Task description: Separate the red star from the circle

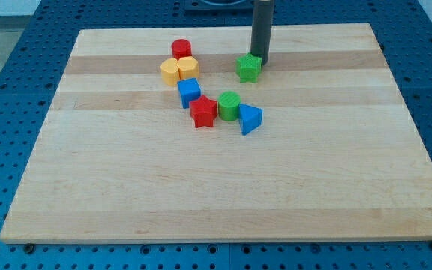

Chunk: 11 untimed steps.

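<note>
Red star (203,112) touching green circle (229,106) mid-frame, my tip (261,59) placed beside green star (249,67), no pincer seen

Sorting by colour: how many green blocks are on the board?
2: green star beside my tip, near the view's top; green circle between red star and blue triangle. None seems hidden.
</note>
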Tool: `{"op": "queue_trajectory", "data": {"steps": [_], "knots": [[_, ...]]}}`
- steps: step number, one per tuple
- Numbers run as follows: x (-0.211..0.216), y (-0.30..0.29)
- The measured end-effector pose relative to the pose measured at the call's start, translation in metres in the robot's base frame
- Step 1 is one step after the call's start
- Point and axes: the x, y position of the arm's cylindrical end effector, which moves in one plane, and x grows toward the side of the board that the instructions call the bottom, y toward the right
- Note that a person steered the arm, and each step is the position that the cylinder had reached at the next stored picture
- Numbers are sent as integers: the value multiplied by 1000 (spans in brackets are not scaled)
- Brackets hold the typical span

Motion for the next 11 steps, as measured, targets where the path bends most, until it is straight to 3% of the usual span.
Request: {"op": "queue_trajectory", "data": {"steps": [2,4,5,7,11], "knots": [[25,0],[-36,-24],[-25,-53],[41,-91],[114,-91]]}}
